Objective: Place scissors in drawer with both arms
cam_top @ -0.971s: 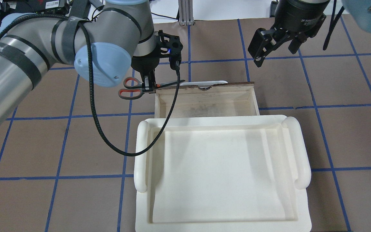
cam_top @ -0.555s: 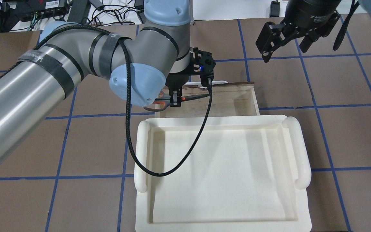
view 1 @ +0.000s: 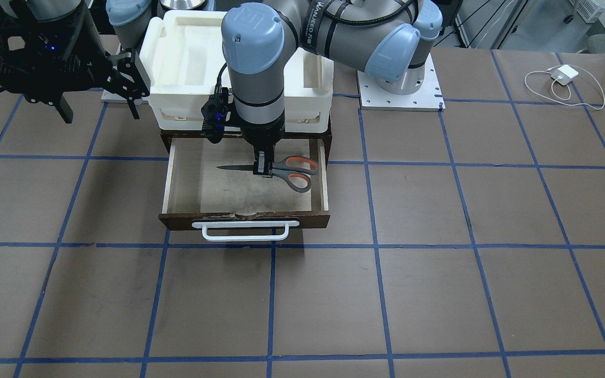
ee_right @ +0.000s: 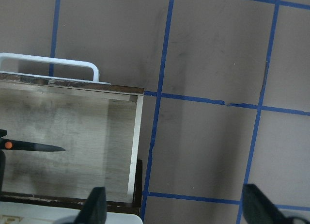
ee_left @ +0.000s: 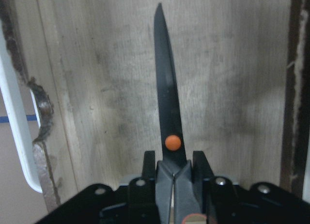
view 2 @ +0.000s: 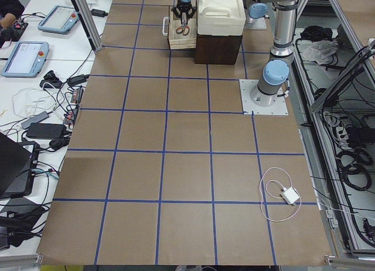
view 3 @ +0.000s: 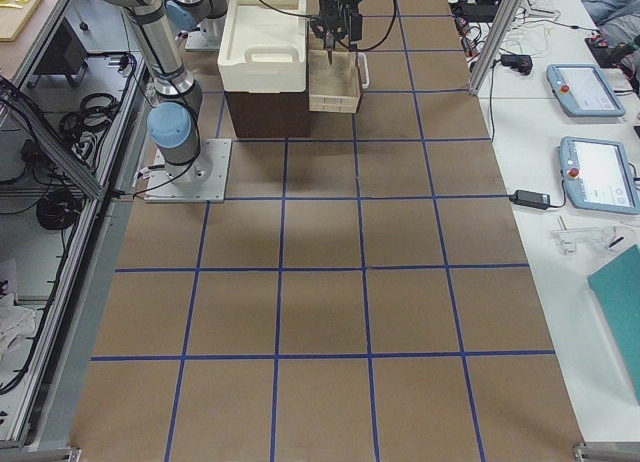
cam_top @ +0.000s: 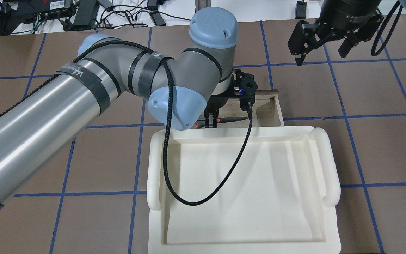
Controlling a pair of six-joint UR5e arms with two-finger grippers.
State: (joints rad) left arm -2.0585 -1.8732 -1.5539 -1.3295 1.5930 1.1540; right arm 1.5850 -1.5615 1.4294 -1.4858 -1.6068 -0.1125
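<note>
Over the open drawer (view 1: 202, 184), front view: left pincer (view 1: 263, 169) pinches the scissors (view 1: 283, 170) near the pivot, blades pointing 9 o'clock, probably just off the floor. Only the release is left. Right pincer (cam_top: 321, 54) hangs wide and empty at 10 o'clock.

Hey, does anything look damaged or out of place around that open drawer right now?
Yes: the drawer has a front edge that is chipped and ragged at its middle, just above the white handle, and its pale floor is stained dark. Otherwise nothing stands out; the left gripper holds the scissors over that floor.
</note>
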